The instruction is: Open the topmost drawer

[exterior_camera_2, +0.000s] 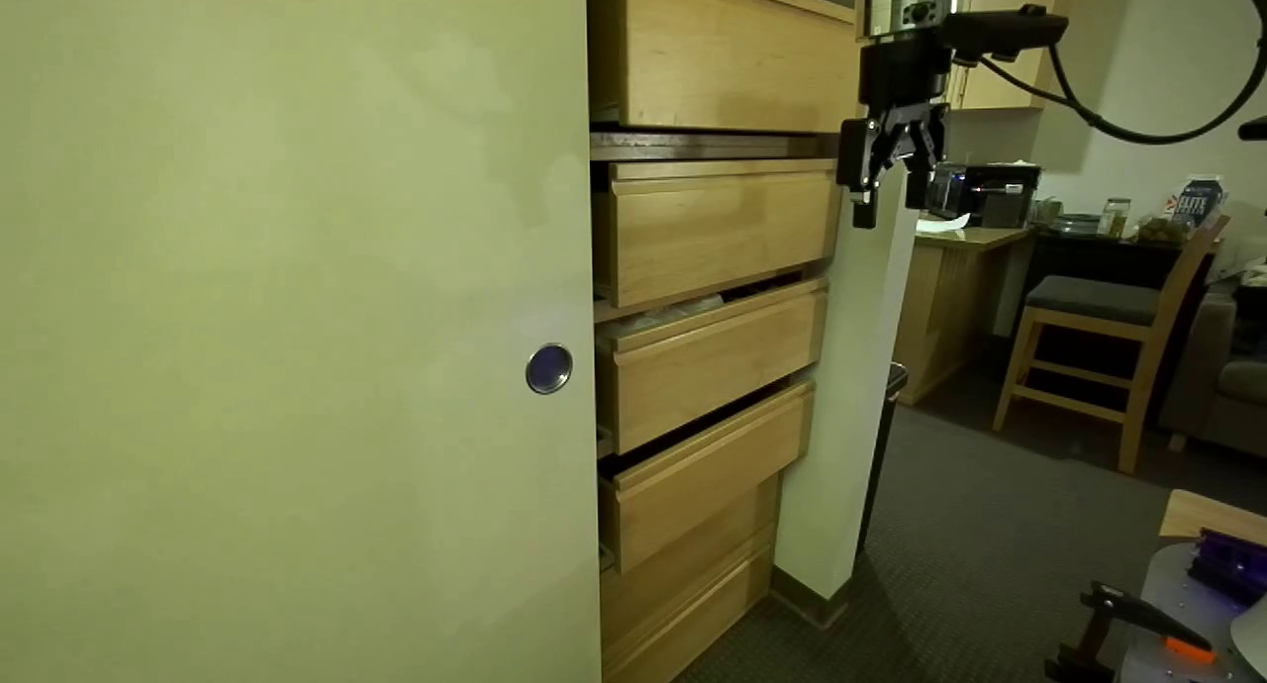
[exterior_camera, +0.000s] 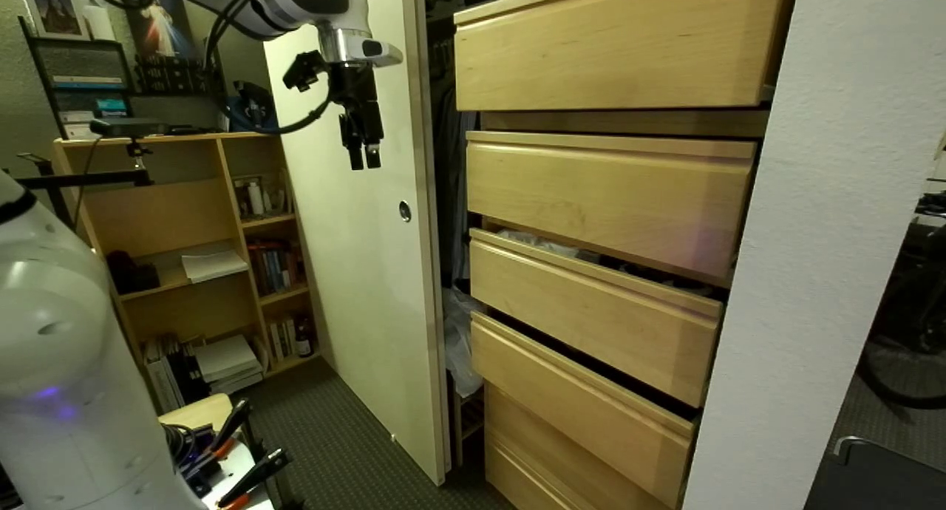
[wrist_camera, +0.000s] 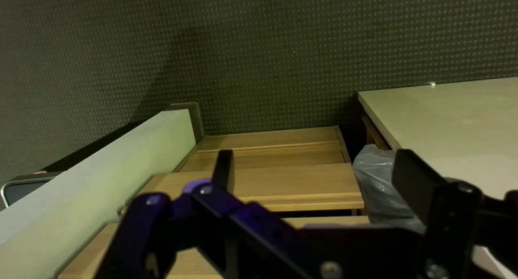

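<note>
the top drawer [exterior_camera: 621, 55] lies above the lower drawers [exterior_camera: 606, 199], its long axis sideways; the claw [exterior_camera_2: 891, 202], spread and holding nothing, hangs out in front, apart, so the reach likely runs inward.

White arm [exterior_camera: 59, 340], silver wrist [exterior_camera: 344, 46], black pincer [exterior_camera_2: 891, 200], black cables [exterior_camera_2: 1138, 140]

The topmost drawer [exterior_camera: 621, 55], upper right in an exterior view, is pale blond, faintly grained; the claw [exterior_camera: 365, 157] is black, the door panel [exterior_camera: 355, 273] cream. Pale dots pattern the wrist view's dark carpet [wrist_camera: 259, 60].
</note>
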You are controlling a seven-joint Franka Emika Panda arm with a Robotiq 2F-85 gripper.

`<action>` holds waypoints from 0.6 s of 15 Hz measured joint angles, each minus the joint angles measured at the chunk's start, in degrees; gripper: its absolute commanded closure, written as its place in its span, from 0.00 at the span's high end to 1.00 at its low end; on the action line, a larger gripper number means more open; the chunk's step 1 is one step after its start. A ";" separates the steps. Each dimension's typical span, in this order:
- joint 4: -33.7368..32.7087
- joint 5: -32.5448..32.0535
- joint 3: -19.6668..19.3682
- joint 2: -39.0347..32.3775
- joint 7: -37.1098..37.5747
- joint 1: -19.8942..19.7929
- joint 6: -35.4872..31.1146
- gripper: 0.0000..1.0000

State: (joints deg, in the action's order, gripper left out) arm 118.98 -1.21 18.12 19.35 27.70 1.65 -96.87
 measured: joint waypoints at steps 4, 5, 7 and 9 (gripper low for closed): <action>-1.03 -0.93 -1.62 0.04 -0.09 0.87 0.00 1.00; -1.71 -1.56 -2.02 0.10 -0.24 0.90 0.00 1.00; -3.52 -3.05 -2.67 0.20 -0.92 0.93 0.02 1.00; -5.45 -4.77 -2.89 0.19 -2.62 1.00 0.02 1.00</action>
State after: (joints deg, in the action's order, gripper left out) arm 113.53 -5.98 15.23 19.55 25.07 2.65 -96.85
